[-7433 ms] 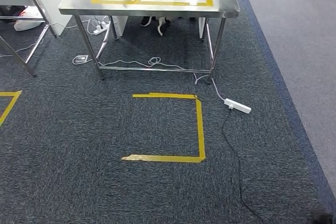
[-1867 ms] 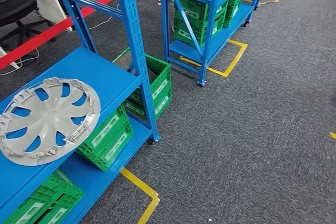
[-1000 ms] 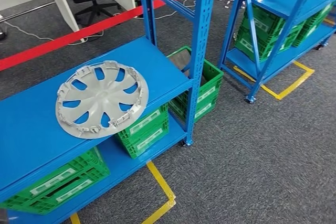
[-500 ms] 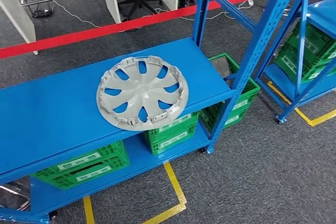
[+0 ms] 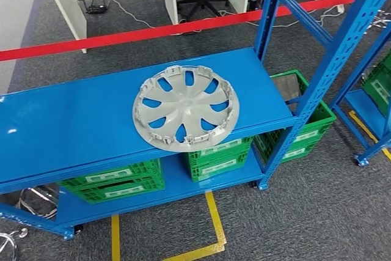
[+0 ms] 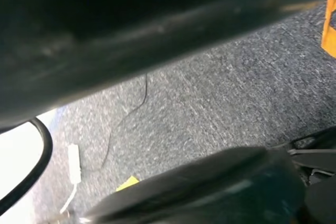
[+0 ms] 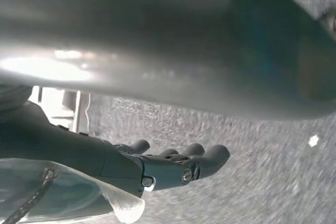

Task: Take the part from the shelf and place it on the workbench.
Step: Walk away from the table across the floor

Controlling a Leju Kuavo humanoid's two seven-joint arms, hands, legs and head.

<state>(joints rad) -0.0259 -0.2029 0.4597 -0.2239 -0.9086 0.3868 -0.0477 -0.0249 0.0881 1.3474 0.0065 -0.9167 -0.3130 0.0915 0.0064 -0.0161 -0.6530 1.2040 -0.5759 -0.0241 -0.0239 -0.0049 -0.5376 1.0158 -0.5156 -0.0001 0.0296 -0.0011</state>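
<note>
the hubcap [image 5: 186, 107] lies flat on the blue shelf [image 5: 69, 126], untouched. the right hand [image 7: 166, 166] hangs over carpet, well apart, fingers straight, released. left hand: cannot tell.

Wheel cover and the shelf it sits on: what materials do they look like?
Wheel cover: likely moulded plastic, matte silver-grey; thin spokes and clip tabs around the rim suggest it. Shelf: looks like painted steel, glossy blue; a perforated upright and a light reflection show on the deck.

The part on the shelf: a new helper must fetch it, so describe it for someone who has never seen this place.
Find the blue shelf rack in front of the red barrier tape. On its upper board lies the part, a round grey hubcap with spoke cutouts. The green crates below are boxy; it alone is a flat disc.
</note>
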